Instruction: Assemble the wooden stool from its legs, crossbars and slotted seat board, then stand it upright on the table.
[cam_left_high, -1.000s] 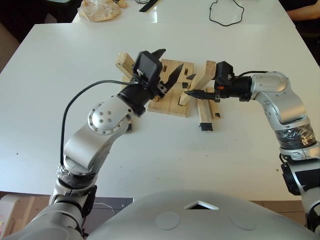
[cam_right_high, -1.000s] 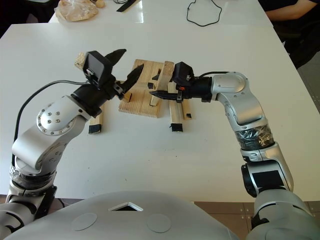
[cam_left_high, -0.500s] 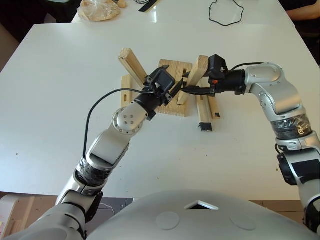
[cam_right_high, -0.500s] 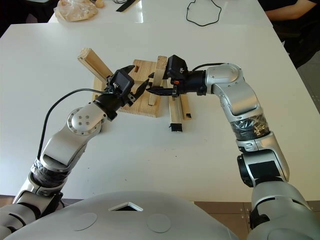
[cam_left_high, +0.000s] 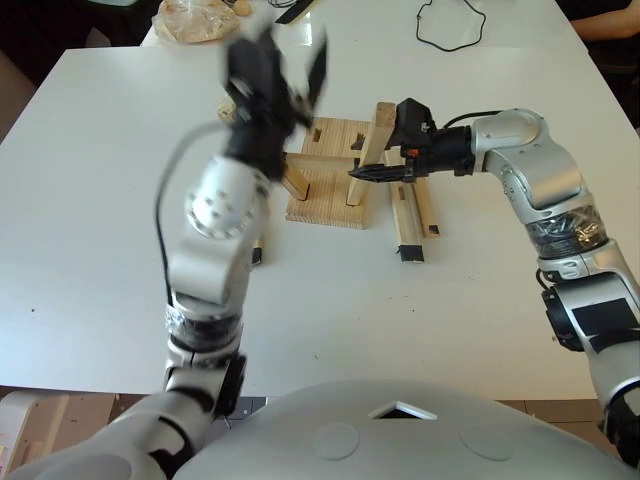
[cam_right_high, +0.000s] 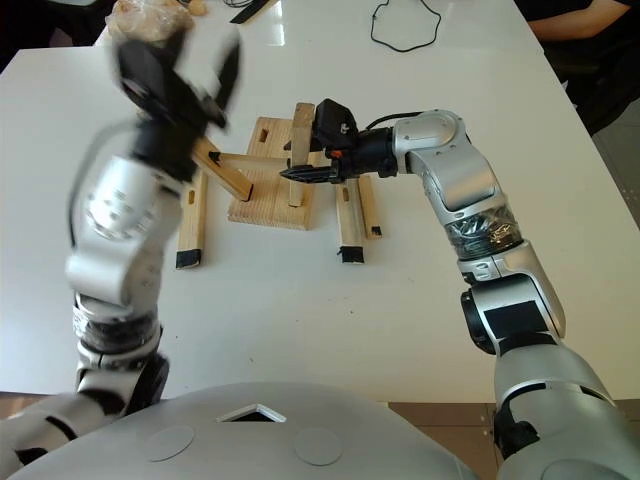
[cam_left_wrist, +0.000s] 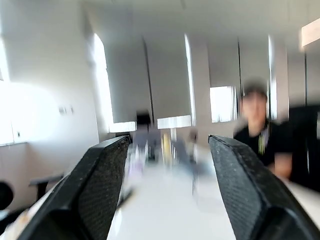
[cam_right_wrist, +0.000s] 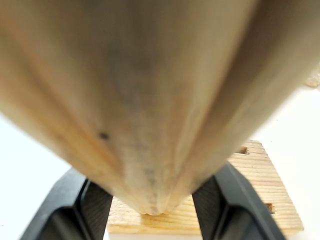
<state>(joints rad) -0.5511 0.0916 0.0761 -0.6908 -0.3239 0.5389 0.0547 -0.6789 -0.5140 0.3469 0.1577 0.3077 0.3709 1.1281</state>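
The slotted seat board (cam_left_high: 322, 200) lies flat mid-table. My right gripper (cam_left_high: 362, 172) is shut on a wooden leg (cam_left_high: 378, 130) that stands nearly upright on the board's right part; the right wrist view has this leg (cam_right_wrist: 150, 100) close up, with the board (cam_right_wrist: 260, 200) below it. A second leg (cam_right_high: 226, 171) leans across the board's left side, with a crossbar (cam_left_high: 328, 157) running toward the held leg. My left gripper (cam_left_high: 288, 50) is raised high above the table's left, open and holding nothing; its fingers (cam_left_wrist: 100, 190) point out into the room.
Two loose wooden pieces (cam_left_high: 410, 225) lie on the table right of the board, and another (cam_right_high: 190, 225) lies left of it. A black cable (cam_left_high: 450, 28) and a crumpled brown bag (cam_left_high: 200, 18) sit at the far edge.
My left arm swung up and away from the board, and the leg it was beside now leans lower. My right gripper moved left and farther with its leg, which stands more upright.
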